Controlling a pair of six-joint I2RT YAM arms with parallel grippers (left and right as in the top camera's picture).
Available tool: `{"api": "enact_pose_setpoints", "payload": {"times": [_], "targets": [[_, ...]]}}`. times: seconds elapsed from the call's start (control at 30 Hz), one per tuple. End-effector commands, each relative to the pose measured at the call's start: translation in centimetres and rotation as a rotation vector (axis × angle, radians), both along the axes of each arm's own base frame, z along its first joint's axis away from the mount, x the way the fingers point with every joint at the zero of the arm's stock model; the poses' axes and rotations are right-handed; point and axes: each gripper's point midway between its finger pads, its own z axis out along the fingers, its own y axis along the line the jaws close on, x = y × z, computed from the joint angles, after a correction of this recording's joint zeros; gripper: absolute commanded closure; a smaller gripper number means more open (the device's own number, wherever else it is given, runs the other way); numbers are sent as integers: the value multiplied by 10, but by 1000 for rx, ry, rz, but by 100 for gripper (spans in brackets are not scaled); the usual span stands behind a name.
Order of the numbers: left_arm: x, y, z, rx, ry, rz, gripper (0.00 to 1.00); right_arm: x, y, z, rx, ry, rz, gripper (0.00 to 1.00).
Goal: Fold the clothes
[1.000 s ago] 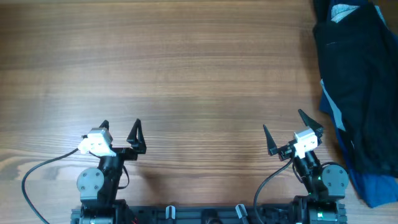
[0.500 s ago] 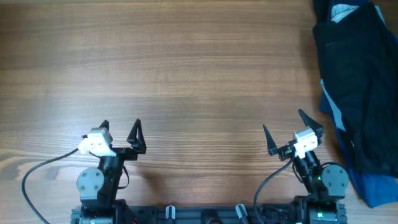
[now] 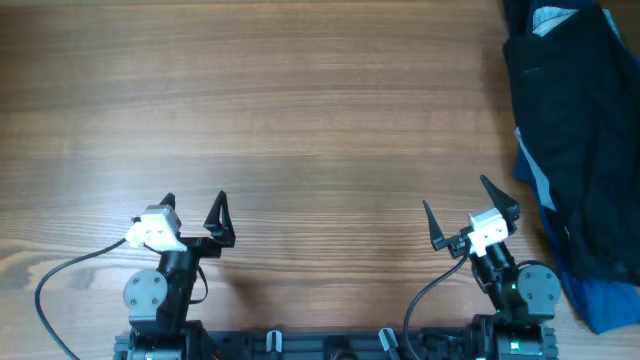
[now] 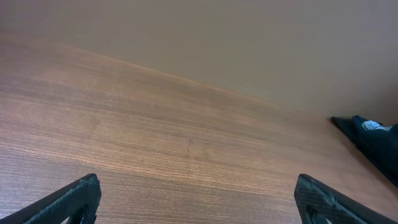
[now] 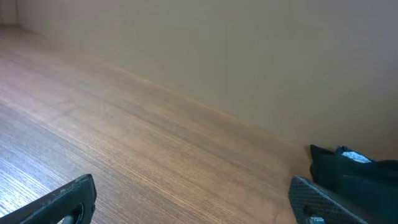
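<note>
Fold-the-clothes trial, seen from overhead: the black shorts [image 3: 575,140] are heaped in a crumpled pile at the far right edge of the wooden table [image 3: 300,110], partly cut off by the frame. A bright blue cloth [image 3: 612,300] shows from under the pile's near end, and the two are touching. A small white label [image 3: 550,18] can be made out at the pile's far end.

Both arms are parked at the near edge of the table, apart from the shorts. The left gripper [image 3: 193,197] is held with its jaws spread wide and nothing between them. The right gripper [image 3: 454,193] is likewise wide open and empty, and is the nearer of the two to the pile.

In each wrist view, wood grain is framed between the dark fingertips [image 4: 78,199], and a corner of the dark fabric is caught at the right, with a plain beige wall [image 4: 217,37] behind.
</note>
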Motion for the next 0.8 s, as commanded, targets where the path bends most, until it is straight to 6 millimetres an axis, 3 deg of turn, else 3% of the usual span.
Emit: {"api": "enact_pose_setpoints", "payload": {"times": [0.0,0.37,0.77], "targets": [[0,3,-1,25,-9,15,0,0,1,3,-12,-19,5,0],[0,3,-1,25,-9,14,0,-1,-1,30,157,-71,-5,0],[0,3,0,20,-9,14,0,-1,-1,34,180,-76,-2,0]]}}
